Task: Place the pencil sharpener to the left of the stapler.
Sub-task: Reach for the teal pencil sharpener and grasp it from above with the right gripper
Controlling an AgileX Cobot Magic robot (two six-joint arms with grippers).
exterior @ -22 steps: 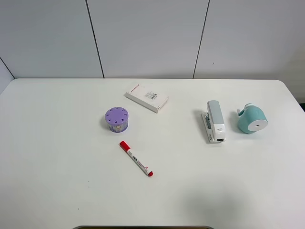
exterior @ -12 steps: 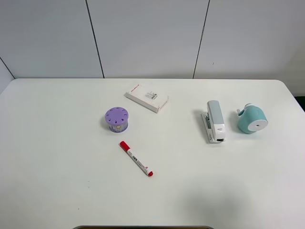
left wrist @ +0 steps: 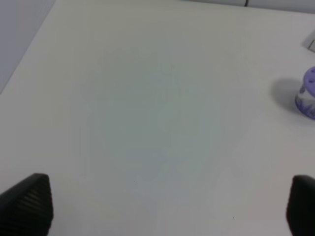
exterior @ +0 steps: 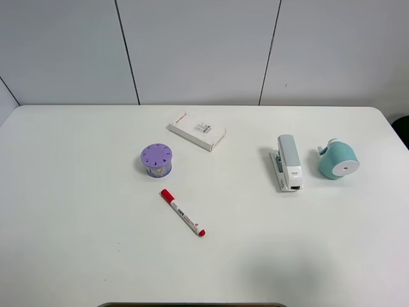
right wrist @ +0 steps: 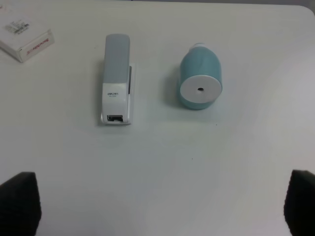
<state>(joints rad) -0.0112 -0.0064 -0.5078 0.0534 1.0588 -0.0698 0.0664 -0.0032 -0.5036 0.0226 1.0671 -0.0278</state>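
The teal pencil sharpener [exterior: 339, 160] lies on its side on the white table [exterior: 77, 211], white round face toward the front, just right of the stapler [exterior: 288, 162]. The right wrist view shows both: the sharpener [right wrist: 199, 81] and the silver-grey stapler [right wrist: 117, 78], apart, side by side. My right gripper [right wrist: 160, 204] is open, its dark fingertips [right wrist: 19, 201] wide apart, short of both objects and holding nothing. My left gripper [left wrist: 165, 209] is also open over bare table, far from them. Neither gripper shows in the exterior high view.
A purple round holed container [exterior: 156, 160] stands left of centre, also seen in the left wrist view as the purple container [left wrist: 307, 93]. A flat white box [exterior: 197, 131] lies behind it and a red-capped marker [exterior: 183, 213] in front. A dark shape [exterior: 402, 131] shows at the right edge.
The dark shape at the right edge of the exterior high view has grown a little. The objects on the table have not moved.
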